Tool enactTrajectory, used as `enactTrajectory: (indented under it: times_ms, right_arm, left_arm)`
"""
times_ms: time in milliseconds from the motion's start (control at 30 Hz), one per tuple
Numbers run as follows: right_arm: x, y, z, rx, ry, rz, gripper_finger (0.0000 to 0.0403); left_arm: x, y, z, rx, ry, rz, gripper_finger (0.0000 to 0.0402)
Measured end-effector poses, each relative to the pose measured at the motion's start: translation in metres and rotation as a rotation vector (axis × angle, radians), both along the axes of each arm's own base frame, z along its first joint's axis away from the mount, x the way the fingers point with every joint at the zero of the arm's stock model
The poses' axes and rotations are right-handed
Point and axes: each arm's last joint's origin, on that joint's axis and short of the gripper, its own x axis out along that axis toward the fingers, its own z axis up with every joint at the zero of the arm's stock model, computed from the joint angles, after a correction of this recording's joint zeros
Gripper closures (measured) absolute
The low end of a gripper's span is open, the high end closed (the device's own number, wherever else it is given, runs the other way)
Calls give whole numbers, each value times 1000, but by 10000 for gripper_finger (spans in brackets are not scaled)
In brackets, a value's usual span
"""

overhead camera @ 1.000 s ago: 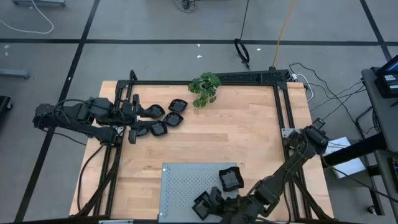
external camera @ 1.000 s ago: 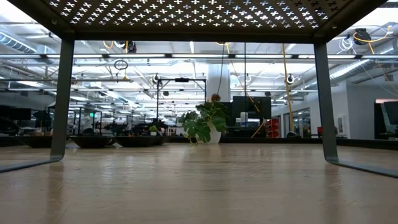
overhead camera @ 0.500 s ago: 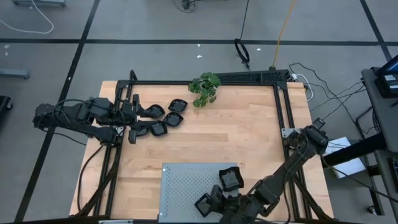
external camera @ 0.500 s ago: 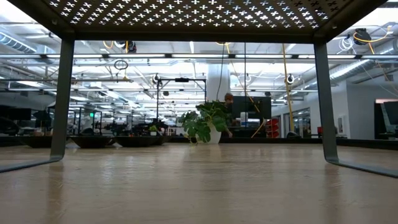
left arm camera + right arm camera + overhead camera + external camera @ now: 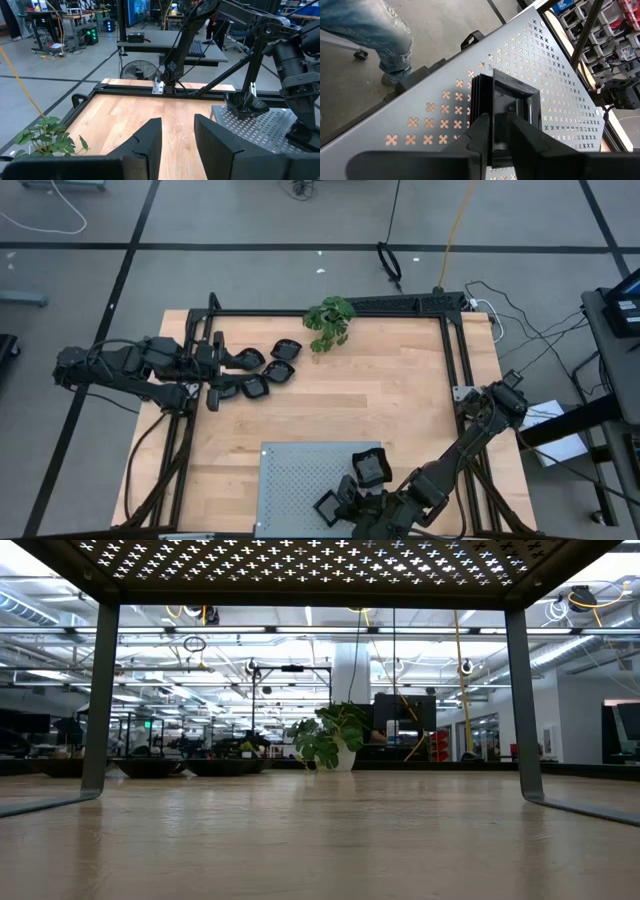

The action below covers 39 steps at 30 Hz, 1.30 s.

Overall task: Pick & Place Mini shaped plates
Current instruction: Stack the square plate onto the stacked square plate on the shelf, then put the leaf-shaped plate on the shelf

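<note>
Several glossy black mini plates (image 5: 265, 368) lie on the wooden table at its far left, just in front of my left gripper (image 5: 220, 366). That gripper (image 5: 177, 145) hovers level above them, open, with nothing between its fingers. A grey perforated panel (image 5: 300, 475) stands on legs at the table's near edge, and one square plate (image 5: 372, 468) lies on it. My right gripper (image 5: 343, 502) is over the panel's near edge, opening around one side wall of another square plate (image 5: 327, 507), which also shows in the right wrist view (image 5: 512, 100). My right gripper is letting go of the square plate at one side wall (image 5: 493, 127), with one finger (image 5: 525, 137) in its hollow and the other (image 5: 477, 135) against its ribbed outside. The fingers slant down, coming from the table's right. The plate is roughly flat, face up, over the panel (image 5: 530, 50); whether it touches the panel I cannot tell.
A green leafy plant (image 5: 330, 322) stands at the table's far edge, also visible in the low view (image 5: 328, 738). A black frame (image 5: 455, 340) runs along the far and right sides. Bare wood lies in the middle (image 5: 380, 390). A person's legs (image 5: 380, 30) stand beyond the panel.
</note>
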Motion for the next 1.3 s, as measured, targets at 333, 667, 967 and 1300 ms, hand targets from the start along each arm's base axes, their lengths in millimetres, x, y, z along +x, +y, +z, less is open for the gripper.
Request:
enactTrajectory:
  times_ms: [333,667,967,1300]
  right_arm:
    - [-2,-2,7,53,-3,-35,302]
    - [-19,-11,46,162,-78,-36,282]
    - [-47,-35,87,287,-84,-90,284]
    - [-113,-103,106,432,-66,-187,284]
  left_arm:
    - [0,0,0,0,0,0,282]
    - [0,0,0,0,0,0,282]
    - [0,0,0,0,0,0,282]
    - [0,0,0,0,0,0,282]
